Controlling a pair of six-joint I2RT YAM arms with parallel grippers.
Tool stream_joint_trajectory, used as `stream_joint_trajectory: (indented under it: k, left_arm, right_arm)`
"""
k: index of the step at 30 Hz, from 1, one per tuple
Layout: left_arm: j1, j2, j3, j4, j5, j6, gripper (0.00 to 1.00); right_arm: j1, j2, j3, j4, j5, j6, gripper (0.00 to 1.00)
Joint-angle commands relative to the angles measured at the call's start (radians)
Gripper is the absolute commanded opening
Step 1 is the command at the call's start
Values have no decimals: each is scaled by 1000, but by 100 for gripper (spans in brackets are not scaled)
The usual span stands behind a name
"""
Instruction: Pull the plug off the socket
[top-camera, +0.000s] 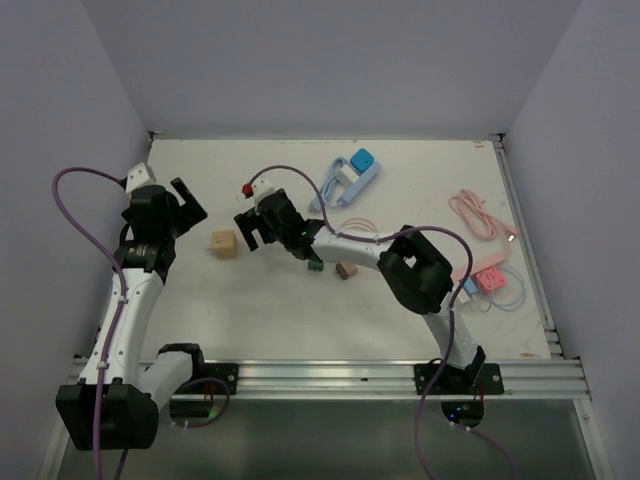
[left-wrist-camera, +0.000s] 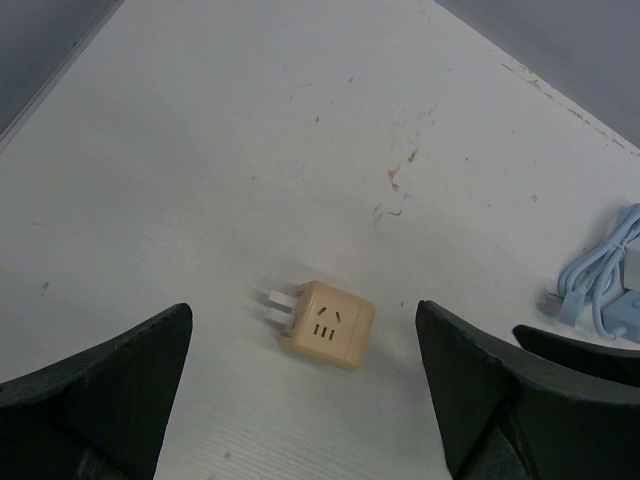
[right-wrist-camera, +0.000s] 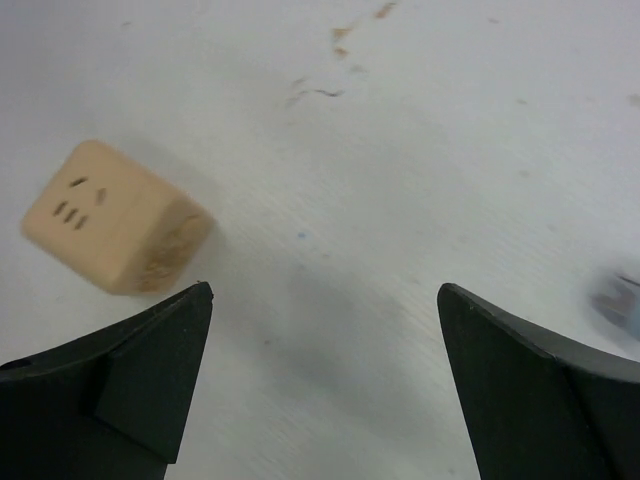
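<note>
The cube socket (left-wrist-camera: 325, 323) was pale tan, with dark slots and silvery-white prongs. The surface (left-wrist-camera: 200, 150) was white, flecked with a few rusty-brown marks. The left claw (top-camera: 188, 203) and right claw (right-wrist-camera: 322, 300) were matte black. A purple cable (top-camera: 56, 195) looped beside the left arm (top-camera: 125, 310), white with black joints. Farther off lay a light-blue power strip (top-camera: 352, 172), a pink cord (top-camera: 483, 217), and a small piece (top-camera: 314, 265), possibly green.

socket cube (top-camera: 224, 244) on table (top-camera: 300, 310), left of right end effector (top-camera: 248, 230)
</note>
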Motion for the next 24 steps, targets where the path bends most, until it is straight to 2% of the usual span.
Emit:
stream_joint_trajectory:
  k: [1,5,13,17,19,24]
  left_arm:
    - [13,-14,-10,36,4,8,97]
    - [16,-14,-10,36,12,10,97]
    - [15,-11,-12,39,30,10,97]
    - [16,-5,-14,40,45,10,97]
    - [16,0,-14,40,55,10,96]
    - [15,5,-15,42,64,11,96]
  right_arm:
    - [-101,-149,-67,-34,224,150,99]
    - [-200,-184,-83,-152,323,293,99]
    - [-377,-123,-8,-357,371,535,99]
    - [-420,-59,40,-379,342,568,98]
    - [-429,-22,69,-379,317,568,92]
    - [-435,37,118,-387,285,578,85]
